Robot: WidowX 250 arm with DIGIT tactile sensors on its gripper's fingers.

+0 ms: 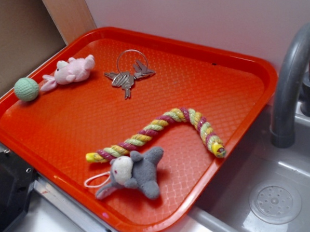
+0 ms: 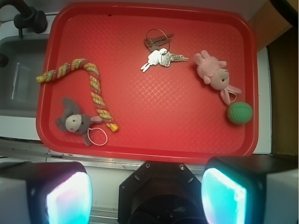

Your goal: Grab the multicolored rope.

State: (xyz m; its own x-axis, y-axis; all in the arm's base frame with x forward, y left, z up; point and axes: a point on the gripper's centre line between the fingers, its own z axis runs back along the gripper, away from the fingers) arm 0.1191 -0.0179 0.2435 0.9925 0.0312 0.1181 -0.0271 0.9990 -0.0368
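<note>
While your gripper [image 2: 149, 191] hangs high above the near rim of the red tray [image 2: 140, 140], its two glowing fingers [image 2: 70, 198] sit wide apart with nothing between them, camera looking straight down. From there, the multicolored rope [image 2: 88, 81] is well ahead and off to the left in the wrist view, lying flat and bent like a cane: long leg running away from you, short hook pointing left toward the sink [image 2: 16, 74]. A grey plush toy [image 2: 72, 121] touches its near end; keys [image 2: 159, 56] are mid-tray.
</note>
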